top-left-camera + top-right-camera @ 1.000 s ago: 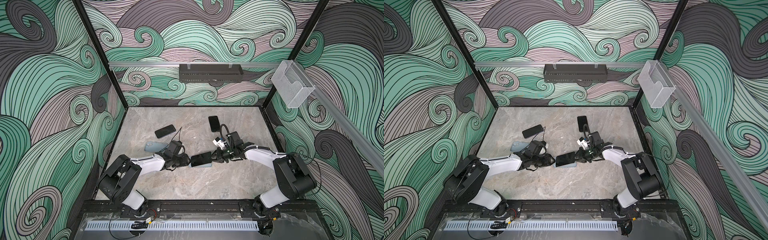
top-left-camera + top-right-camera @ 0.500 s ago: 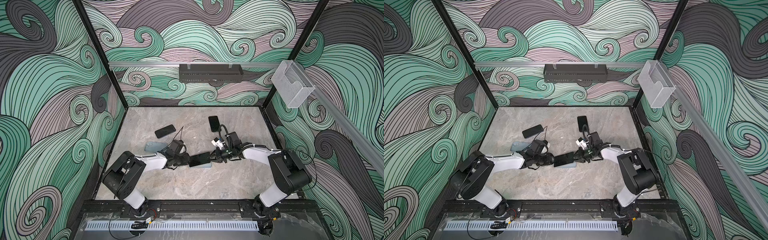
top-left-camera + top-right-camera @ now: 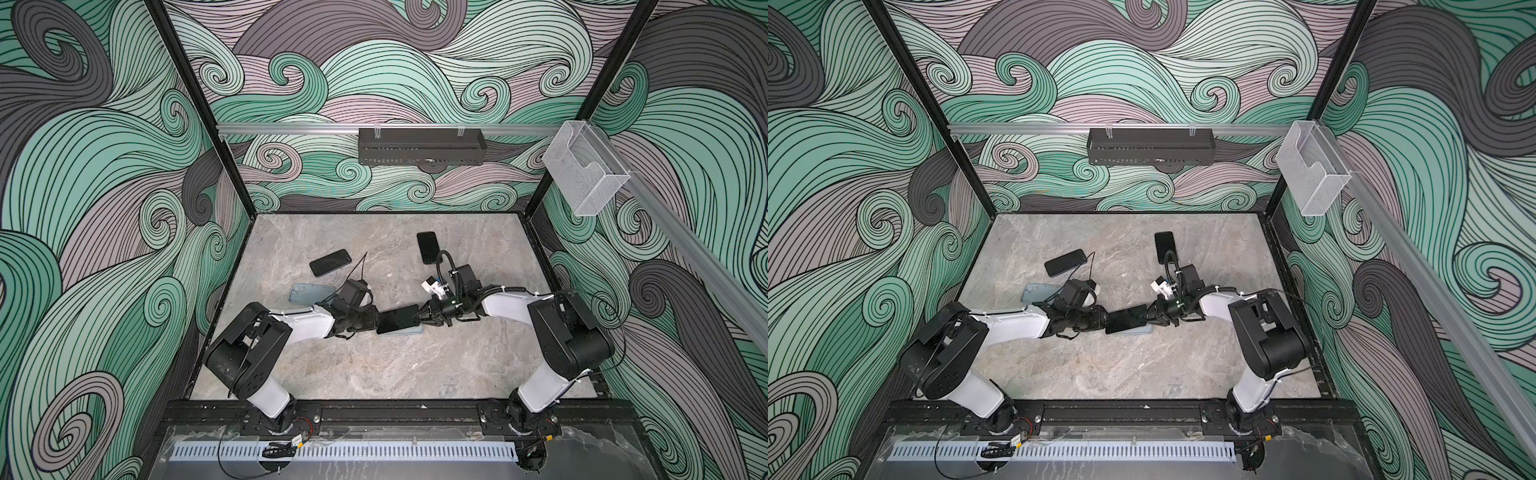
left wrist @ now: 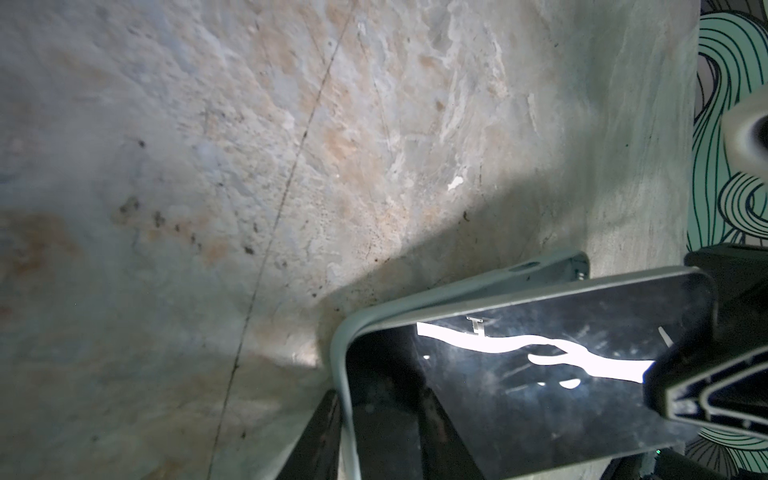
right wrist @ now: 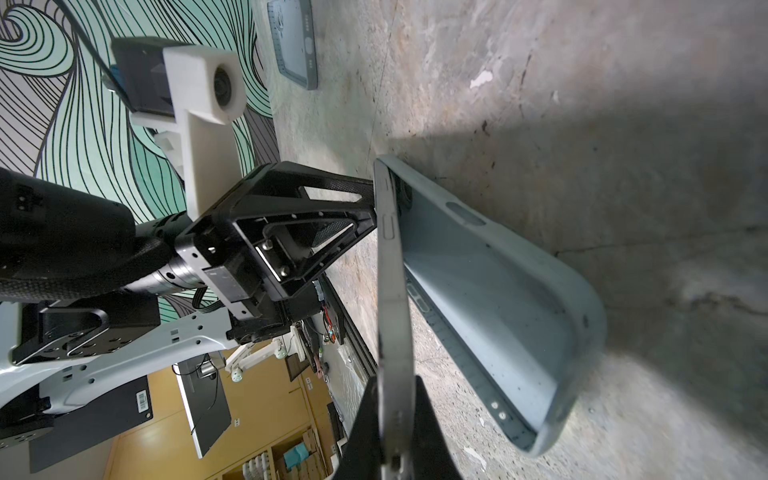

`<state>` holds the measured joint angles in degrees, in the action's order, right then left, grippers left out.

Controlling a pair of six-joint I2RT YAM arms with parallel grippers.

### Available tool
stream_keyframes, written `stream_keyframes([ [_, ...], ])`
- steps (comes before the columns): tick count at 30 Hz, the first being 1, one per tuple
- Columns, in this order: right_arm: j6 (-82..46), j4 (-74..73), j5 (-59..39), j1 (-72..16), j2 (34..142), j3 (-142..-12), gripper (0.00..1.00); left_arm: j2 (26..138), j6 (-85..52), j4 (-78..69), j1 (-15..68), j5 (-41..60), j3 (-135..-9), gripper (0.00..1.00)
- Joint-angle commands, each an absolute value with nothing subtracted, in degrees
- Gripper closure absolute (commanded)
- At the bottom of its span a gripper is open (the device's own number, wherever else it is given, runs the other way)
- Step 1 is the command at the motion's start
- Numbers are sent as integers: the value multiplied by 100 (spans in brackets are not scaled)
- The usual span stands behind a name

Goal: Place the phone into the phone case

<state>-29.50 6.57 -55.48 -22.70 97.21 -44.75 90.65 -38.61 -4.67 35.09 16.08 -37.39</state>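
Bimanual robot cell seen from above: walls w/ green-and-mauve wave print, grey marble-look table (image 3: 374, 374). Two arms reach in from the near edge and meet mid-table, tips facing each other, w/ a dark phone (image 3: 397, 319) btwn them.

R gripper (image 3: 420, 318) is clamped on the phone's right-hand end. The R wrist view shows the phone edge-on, pinched btwn two black fingers (image 5: 428, 419). L gripper (image 3: 374, 320) sits at the phone's opposite end, its jaws part-way apart. Can't tell whether they press on the phone or only bracket it.

The phone lies over a pale blue-grey phone case (image 3: 411, 330), which rests on the table directly beneath. A strip of case peeks out along the phone's near side in both top views. The phone is not fully seated. In the R wrist view, phone and case form a narrow V: they meet at the L gripper's end and stand apart at the R gripper's end, so the case's inside shows. In the L wrist view, a corner of the case rim wraps a corner of the phone.

Elsewhere on the table, apart from the gripper tips:
- second phone (image 3: 330, 262), dark, behind the L arm
- third phone (image 3: 428, 247), dark, nearer the back wall, behind the R arm
- spare case (image 3: 305, 293), same pale blue-grey, just beside the L arm's wrist
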Motion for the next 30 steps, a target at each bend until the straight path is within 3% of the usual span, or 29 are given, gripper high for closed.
stream_keyframes([
  [1, -2608, 1318, -4884, -2363, 9836, -4589, 94, 9039, -3897, -564, 3640, 1717, -3785, 68],
  [11, -2221, 1838, -4395, -2449, 9810, -4706, 78, 9171, -4023, -688, 3761, 1732, -3683, 75],
  [30, -1809, 2926, -3148, -2728, 9478, -5286, 65, 9013, -4131, -233, 3971, 1433, -3553, 77],
])
